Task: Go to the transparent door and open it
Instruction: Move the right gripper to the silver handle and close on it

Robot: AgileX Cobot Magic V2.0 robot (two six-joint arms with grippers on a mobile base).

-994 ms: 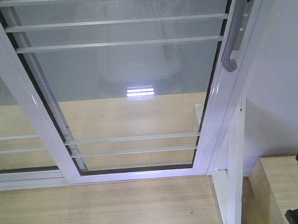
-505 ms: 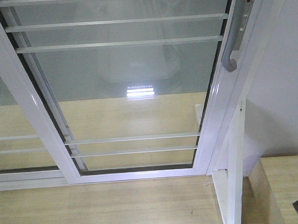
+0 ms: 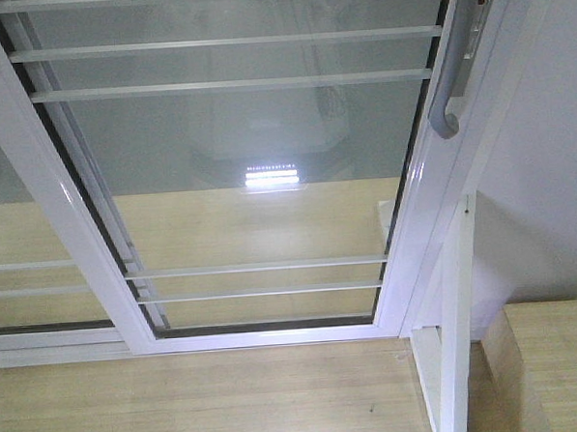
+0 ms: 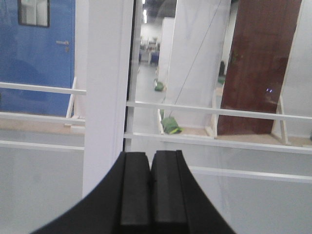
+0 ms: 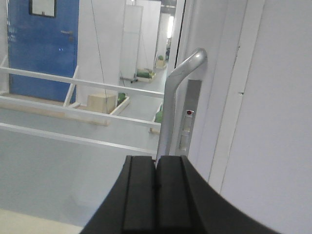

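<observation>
Wood floor meets the glass door in its white frame.
Fingers pressed together, the right claw sits just below and before the door's curved grey handle, on the right stile; the left claw, likewise closed, faces a white post with barred glass beyond.

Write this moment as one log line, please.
transparent door: closed | handle: untouched, ahead of right gripper | right gripper: shut, empty | left gripper: shut, empty
</observation>
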